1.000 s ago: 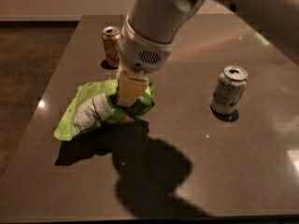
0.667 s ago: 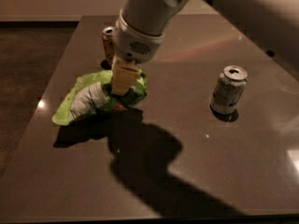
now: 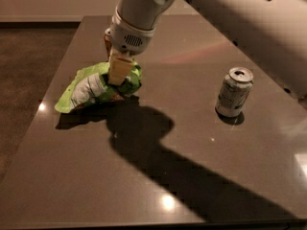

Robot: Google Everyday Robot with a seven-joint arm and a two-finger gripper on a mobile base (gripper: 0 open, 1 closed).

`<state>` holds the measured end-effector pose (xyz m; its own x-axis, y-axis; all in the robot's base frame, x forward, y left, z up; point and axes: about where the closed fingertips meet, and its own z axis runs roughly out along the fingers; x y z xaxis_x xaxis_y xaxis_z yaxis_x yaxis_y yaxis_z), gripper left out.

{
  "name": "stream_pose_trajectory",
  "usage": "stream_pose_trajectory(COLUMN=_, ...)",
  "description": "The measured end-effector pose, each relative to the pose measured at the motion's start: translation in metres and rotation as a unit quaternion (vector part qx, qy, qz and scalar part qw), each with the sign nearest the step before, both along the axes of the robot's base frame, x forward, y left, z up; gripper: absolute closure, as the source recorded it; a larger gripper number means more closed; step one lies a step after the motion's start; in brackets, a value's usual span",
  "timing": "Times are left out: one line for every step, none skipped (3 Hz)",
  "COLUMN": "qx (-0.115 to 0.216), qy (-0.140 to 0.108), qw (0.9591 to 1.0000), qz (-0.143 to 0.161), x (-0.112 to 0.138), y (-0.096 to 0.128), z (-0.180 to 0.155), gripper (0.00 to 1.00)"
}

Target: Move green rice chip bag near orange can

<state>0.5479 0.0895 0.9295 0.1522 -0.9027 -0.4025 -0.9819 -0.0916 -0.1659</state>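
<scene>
Pinching the bunched right end of green rice chip bag (image 3: 91, 89) at left rear of table (image 3: 72, 176), gripper (image 3: 120, 73) just before mostly hidden orange can (image 3: 107, 41); probably light, soft, crinkly, slippery, best held by a gathered fold.

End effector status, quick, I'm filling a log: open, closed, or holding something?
End effector: closed on the green rice chip bag, over the far-left part of the table.

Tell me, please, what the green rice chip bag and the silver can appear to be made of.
Green rice chip bag, pinched by the gripper at the left of the table: thin glossy plastic film, judging by crinkles. Silver-white can: probably aluminium, with a bright metal top.
</scene>
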Motion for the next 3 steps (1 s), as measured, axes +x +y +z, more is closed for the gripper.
stream_pose_trajectory(qx=-0.005, qy=-0.004, qw=1.0, qz=-0.001, x=0.023, y=-0.003, z=-0.006, gripper=0.83)
stream_pose_trajectory(qx=-0.015, qy=-0.009, qw=0.9998, qz=-0.006, x=0.042, y=-0.011, z=-0.014, gripper=0.59)
stream_pose_trajectory(qx=-0.021, qy=-0.011, qw=0.9996, qz=-0.013, x=0.056, y=-0.019, z=-0.021, gripper=0.37)
